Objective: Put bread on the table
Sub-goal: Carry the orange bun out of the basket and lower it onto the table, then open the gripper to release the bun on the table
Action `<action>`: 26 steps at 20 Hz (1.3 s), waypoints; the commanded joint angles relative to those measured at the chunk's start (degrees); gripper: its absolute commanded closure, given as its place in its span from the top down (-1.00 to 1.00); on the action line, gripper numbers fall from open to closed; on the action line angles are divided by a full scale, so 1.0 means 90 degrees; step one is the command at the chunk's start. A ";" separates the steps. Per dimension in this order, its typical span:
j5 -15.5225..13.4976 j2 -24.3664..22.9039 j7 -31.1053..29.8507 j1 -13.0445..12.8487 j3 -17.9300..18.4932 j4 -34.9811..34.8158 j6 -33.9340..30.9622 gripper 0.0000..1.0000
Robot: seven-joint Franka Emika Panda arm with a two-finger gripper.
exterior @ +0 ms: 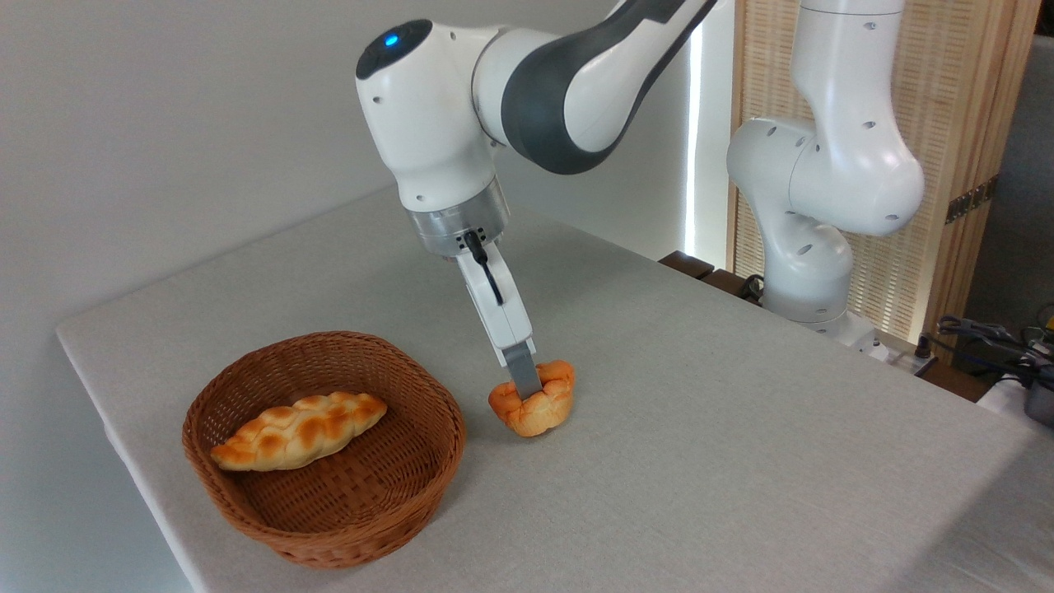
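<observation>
Now the bread (533, 405), a squat orange-golden bun, is held low over the grey-beige counter (741, 428) just right of the brown wicker basket (329, 527). The gripper (527, 380) reaches down from the white arm at a tilt, its visible finger pressed into the bun's knotted top, apparently clamped on it. A longer braided loaf (298, 431) lies inside the basket.

Small orange-golden bread (533, 403), knotted top, held low over the grey-beige table (700, 395), right of centre.
</observation>
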 commanded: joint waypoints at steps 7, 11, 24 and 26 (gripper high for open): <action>0.0930 -0.0113 0.0189 -0.0050 0.0060 -0.0015 0.0057 0.99; 0.0921 -0.0113 0.0189 -0.0050 0.0060 0.0005 0.0047 1.00; 0.0891 -0.0113 0.0140 -0.0050 0.0060 0.0044 0.0008 1.00; 0.0853 -0.0103 0.0101 -0.0050 0.0060 0.0267 -0.0050 1.00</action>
